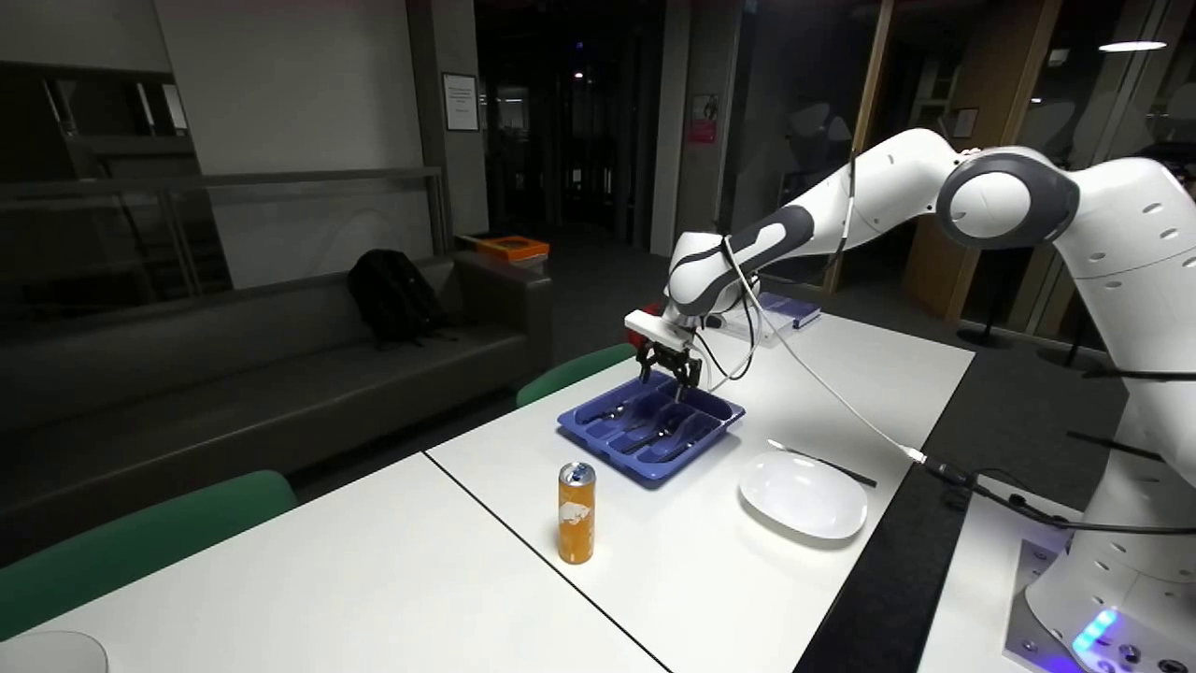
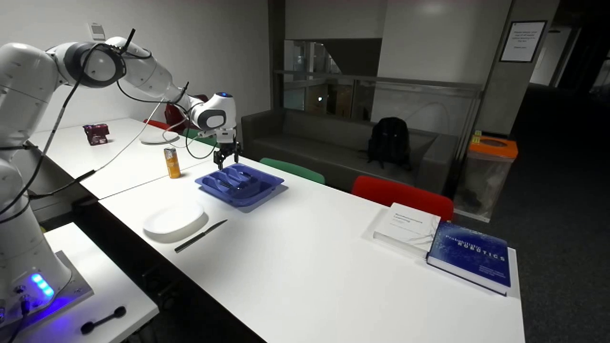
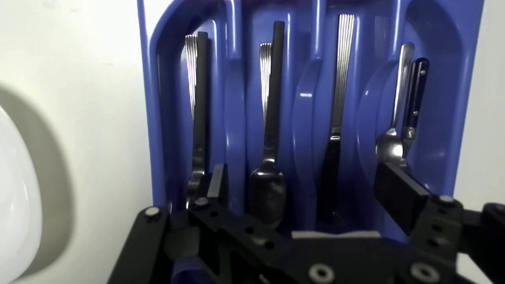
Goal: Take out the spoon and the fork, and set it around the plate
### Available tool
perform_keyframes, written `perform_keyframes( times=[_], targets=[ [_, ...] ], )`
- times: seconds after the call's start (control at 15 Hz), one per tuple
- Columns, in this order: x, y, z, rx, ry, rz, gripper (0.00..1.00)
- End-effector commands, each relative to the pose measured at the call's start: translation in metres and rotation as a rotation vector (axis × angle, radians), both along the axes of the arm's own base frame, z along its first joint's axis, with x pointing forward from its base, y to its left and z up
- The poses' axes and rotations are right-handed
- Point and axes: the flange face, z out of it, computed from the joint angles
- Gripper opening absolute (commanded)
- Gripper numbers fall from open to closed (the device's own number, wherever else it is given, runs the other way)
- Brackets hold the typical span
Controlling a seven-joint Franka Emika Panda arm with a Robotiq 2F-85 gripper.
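The blue cutlery tray holds cutlery in lengthwise compartments. In the wrist view a black-handled spoon lies in the second compartment from the left. A black-handled piece, perhaps the fork, lies in the leftmost one; its head is mostly hidden by a finger. A small silver spoon lies in the rightmost. The white plate stands beside the tray, with a black-handled knife along one side. My gripper is open and empty above the tray.
An orange can stands near the tray. A white book and a blue book lie at the table's end. Another white plate and a dark red package are farther along. A cable hangs along the arm.
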Motion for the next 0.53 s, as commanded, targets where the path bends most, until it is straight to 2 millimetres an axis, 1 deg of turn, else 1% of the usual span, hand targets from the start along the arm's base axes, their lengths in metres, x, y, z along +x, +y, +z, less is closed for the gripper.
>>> perform_keyframes(
  times=[0.0, 0.27, 0.47],
  targets=[
    [0.013, 0.007, -0.016, 0.015, 0.030, 0.011, 1.00],
    [0.020, 0.020, -0.037, 0.043, 0.022, 0.028, 1.00],
    [0.024, 0.020, -0.052, 0.059, 0.036, 0.022, 1.00]
  ],
)
